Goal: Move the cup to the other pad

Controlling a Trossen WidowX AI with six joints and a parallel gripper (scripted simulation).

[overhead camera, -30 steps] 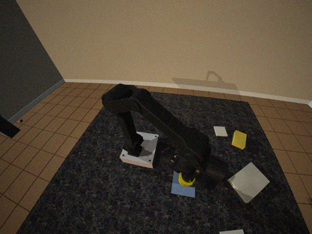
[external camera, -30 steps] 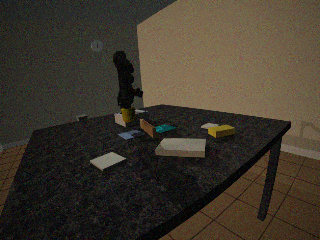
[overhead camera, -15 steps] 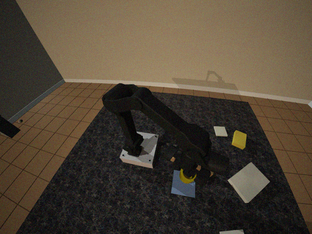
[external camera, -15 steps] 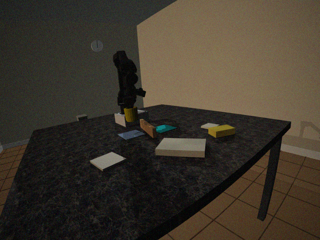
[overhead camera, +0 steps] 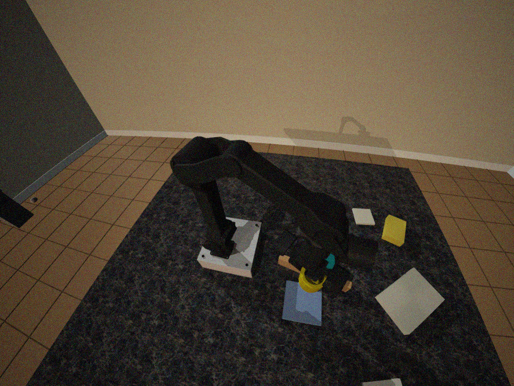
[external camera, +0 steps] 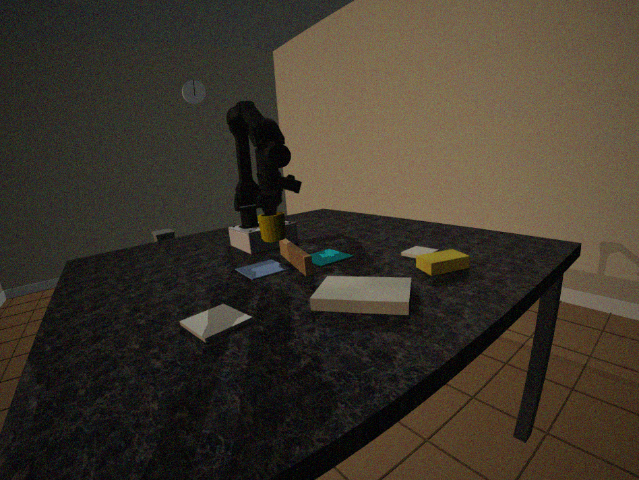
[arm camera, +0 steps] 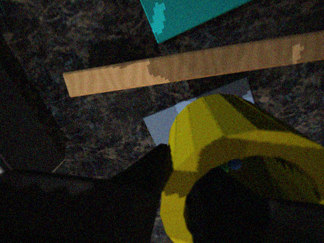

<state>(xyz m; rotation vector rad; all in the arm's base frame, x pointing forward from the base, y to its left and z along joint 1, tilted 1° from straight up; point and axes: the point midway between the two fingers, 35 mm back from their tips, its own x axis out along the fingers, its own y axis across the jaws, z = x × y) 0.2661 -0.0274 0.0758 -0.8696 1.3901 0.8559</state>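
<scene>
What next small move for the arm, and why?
Probably carry the yellow round cup level over the upright wooden strip toward the flat teal square pad: the tool has it gripped, raised off the flat blue square pad, and the strip stands between the pads.
</scene>
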